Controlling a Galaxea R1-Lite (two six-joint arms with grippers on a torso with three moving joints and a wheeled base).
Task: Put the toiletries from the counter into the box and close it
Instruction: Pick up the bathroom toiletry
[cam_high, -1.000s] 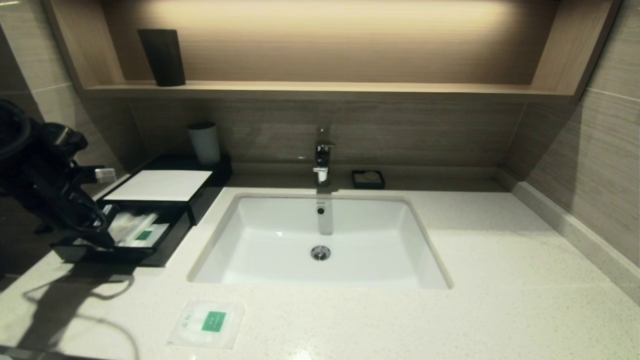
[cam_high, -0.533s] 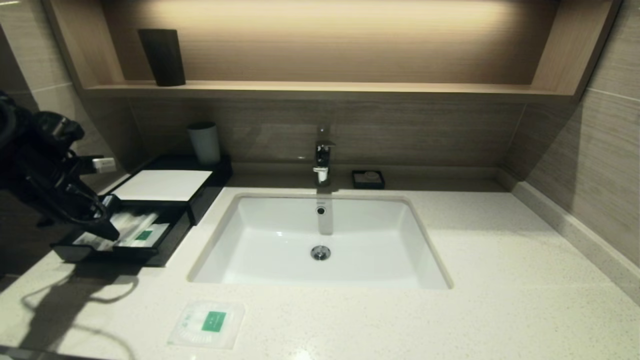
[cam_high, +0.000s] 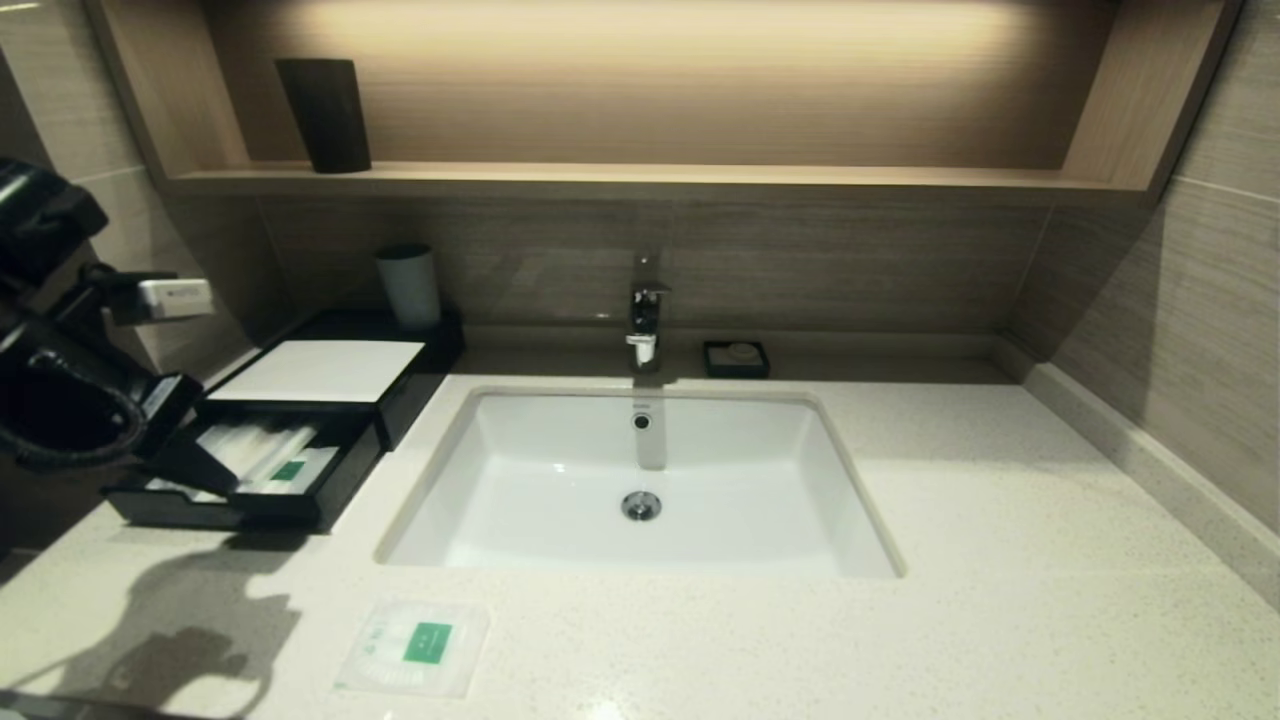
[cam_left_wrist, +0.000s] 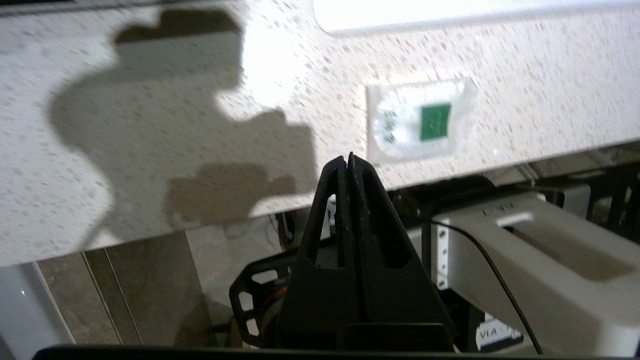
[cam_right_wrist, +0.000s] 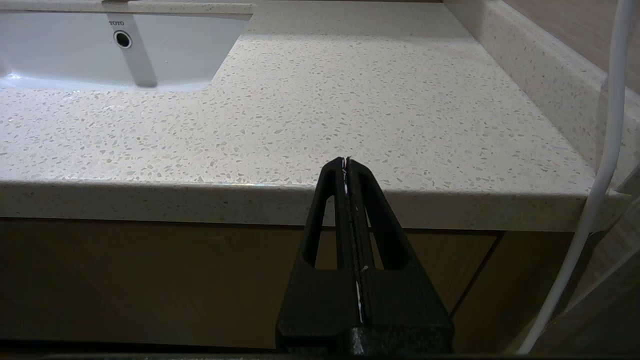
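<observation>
One packet (cam_high: 412, 648) is left on the counter (cam_high: 1000, 560), flat near the front edge below the basin, while the slim one (cam_high: 268, 452) already lies in the box (cam_high: 320, 372), whose drawer sits pulled out so it can take the rest. Your left gripper (cam_high: 205, 468) hangs near the counter's front edge with fingers pressed together, holding nothing, so you'd have to open it before going for that packet. Your right gripper (cam_right_wrist: 347, 161) is parked off the counter's front edge, closed and empty too.

Open counter (cam_high: 1000, 560) surrounds the square packet (cam_high: 413, 646); the left hand (cam_high: 215, 470) hangs well in front of the drawer (cam_high: 250, 480).
</observation>
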